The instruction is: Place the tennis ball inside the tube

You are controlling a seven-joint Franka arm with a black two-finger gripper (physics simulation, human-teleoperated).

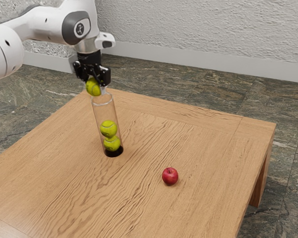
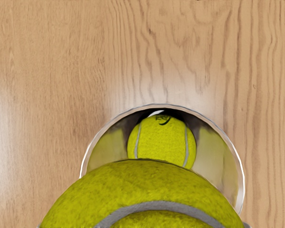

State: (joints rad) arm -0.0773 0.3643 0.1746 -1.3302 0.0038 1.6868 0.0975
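OK so the black two-finger gripper [image 1: 93, 82] has a fuzzy yellow-green tennis ball [image 1: 93, 87] pinched between its fingers, one on each side. That ball is out of the tube, right up by the mouth of the clear, see-through cylinder with a black bottom [image 1: 105, 113]. Going by the exterior view, the held ball is at roughly 11 o'clock from the mouth. Can't tell if it's touching the rim.

Two more balls are already in there, stacked: the upper yellow-green ball with pale seams [image 1: 108, 129] is resting on the lower yellow-green ball [image 1: 111, 144], which sits just above the black bottom. Both are in the lower half of the tube, and there's open room above them.

In the wrist view the pinched ball overlaps part of the round rim, and past it you can look down the tube at the upper ball, which has a dark squiggly logo on it. Its colour kinda smears along the inner walls too.

The tube's standing on a light brown wood-grain table [image 1: 203, 148]. A small shiny round red apple [image 1: 170, 176] is on the tabletop, about 4 o'clock from the tube's bottom in the exterior view, well apart from it. The chunky white robot arm [image 1: 39, 25] comes in from around 10 o'clock of that view.
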